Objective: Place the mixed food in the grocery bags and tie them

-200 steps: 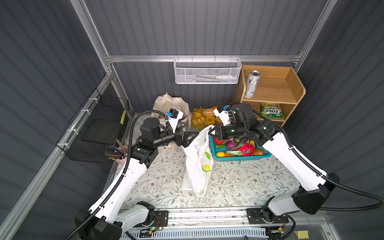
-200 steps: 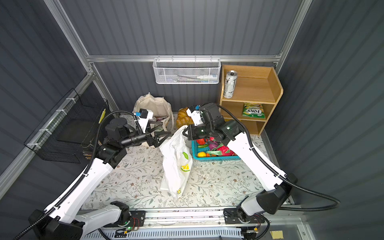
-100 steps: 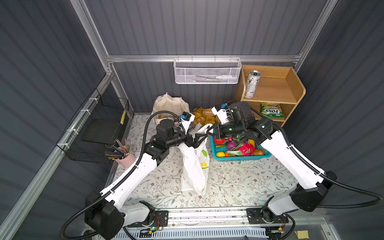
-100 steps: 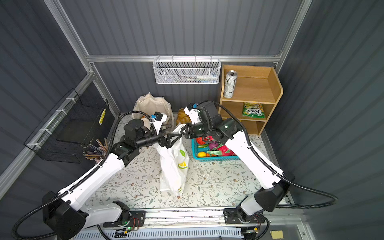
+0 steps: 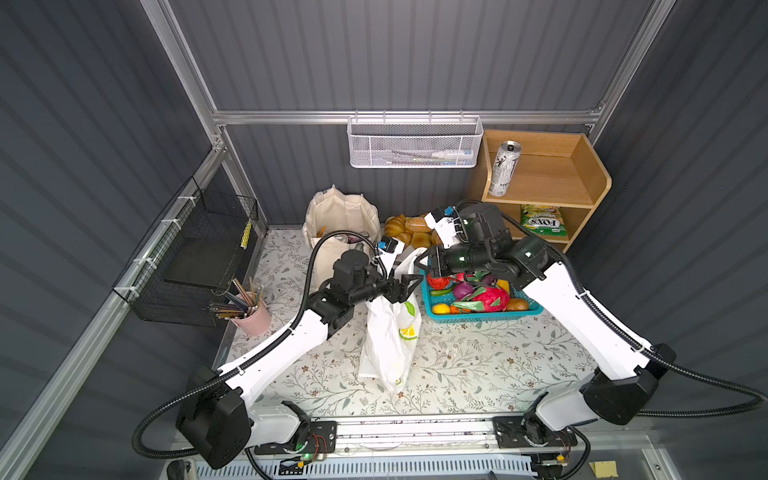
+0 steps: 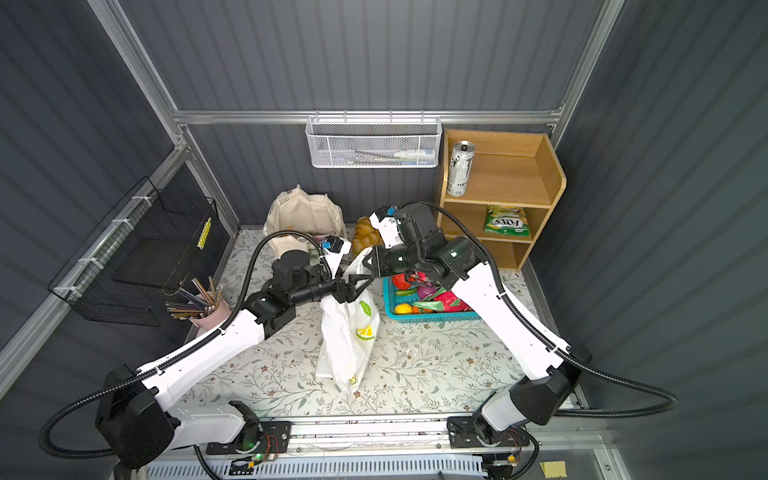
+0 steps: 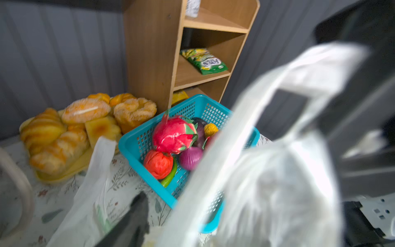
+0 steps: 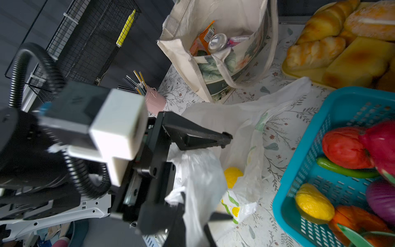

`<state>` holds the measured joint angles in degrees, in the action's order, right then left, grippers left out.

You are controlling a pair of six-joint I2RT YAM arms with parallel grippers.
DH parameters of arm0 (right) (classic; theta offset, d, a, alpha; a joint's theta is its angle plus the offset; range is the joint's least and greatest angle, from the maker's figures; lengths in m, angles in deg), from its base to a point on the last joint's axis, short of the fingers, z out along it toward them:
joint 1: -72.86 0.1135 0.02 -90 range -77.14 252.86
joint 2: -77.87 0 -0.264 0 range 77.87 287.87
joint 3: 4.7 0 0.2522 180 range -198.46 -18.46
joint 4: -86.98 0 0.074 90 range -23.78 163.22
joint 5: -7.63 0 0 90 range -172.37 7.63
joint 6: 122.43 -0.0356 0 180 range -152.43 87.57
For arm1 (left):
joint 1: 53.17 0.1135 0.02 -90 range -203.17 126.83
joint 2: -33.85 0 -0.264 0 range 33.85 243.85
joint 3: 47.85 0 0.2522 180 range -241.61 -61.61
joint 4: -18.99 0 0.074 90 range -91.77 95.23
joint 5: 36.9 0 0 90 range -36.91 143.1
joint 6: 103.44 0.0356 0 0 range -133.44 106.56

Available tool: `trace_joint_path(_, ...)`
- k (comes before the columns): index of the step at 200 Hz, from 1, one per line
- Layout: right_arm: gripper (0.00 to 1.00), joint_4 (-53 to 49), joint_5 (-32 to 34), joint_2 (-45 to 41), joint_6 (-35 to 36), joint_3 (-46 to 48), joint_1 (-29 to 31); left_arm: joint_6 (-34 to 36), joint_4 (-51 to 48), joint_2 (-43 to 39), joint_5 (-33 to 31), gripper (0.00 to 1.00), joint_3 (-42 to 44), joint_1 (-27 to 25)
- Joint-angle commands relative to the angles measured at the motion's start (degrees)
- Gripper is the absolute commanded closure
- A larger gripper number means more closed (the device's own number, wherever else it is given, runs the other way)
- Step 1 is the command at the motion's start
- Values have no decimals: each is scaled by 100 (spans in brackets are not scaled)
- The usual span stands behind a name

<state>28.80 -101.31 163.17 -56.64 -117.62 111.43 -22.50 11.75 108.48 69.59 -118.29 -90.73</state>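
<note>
A white plastic carrier printed with lemons (image 5: pixel 388 345) (image 6: pixel 347 332) stands mid-table, its top pulled up. My right gripper (image 5: pixel 422 262) (image 6: pixel 369 262) (image 8: pixel 196 216) is shut on one of its handle strips. My left gripper (image 5: pixel 409 286) (image 6: pixel 360 286) is open at the bag's top, with bunched plastic between its fingers (image 8: pixel 205 136); in the left wrist view only one finger (image 7: pixel 134 216) shows, the rest blurred by plastic. The cream canvas tote (image 5: pixel 340 212) (image 8: pixel 235 64) holds a can (image 8: pixel 217 42), an orange packet (image 8: pixel 202 39) and a pouch (image 8: pixel 237 39). Another silver can (image 5: pixel 503 168) and a green FOX'S pouch (image 5: pixel 540 222) sit on the shelf.
A blue basket (image 5: pixel 482 318) of toy fruit and vegetables lies right of the bag, under my right arm. Breads on a yellow tray (image 5: pixel 409 230) sit at the back. The wooden shelf (image 5: pixel 582 183) fills the back right. A pink pencil cup (image 5: pixel 253 318) and a black wire basket (image 5: pixel 195 257) are at the left.
My left arm has swung right to the top of the plastic bag and its jaws have narrowed. My right gripper has kept hold of the handle, and the bag still hangs about as wide and as slanted as before.
</note>
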Motion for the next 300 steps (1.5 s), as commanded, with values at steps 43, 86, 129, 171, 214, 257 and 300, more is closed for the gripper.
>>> trace_joint_path(43, 100, 176, 92, -433, -93, -35, 2, -445, 707, 157, -797, 47, 153, 16)
trace_joint_path(86, 88, 208, 92, -470, -72, 93, -51, -513, 995, 225, -685, 97, 140, 12)
trace_joint_path(129, 44, 685, 30, -995, -345, 794, -886, -40, 1102, -289, -171, 100, 450, 94)
trace_joint_path(171, 23, 1046, -348, -747, -246, 1337, -1486, 22, 1176, -649, 1093, 100, 576, 343)
trace_joint_path(214, 15, 2094, -862, -170, 26, 1533, -1502, -478, 1285, -560, 1963, 100, 524, 416)
trace_joint_path(257, 13, 2556, -786, 447, 223, 1463, -1512, -687, 1369, -417, 2285, 100, 426, 426)
trace_joint_path(300, 11, 2665, -610, 723, 167, 1386, -1648, -846, 1470, -362, 2443, 100, 396, 425)
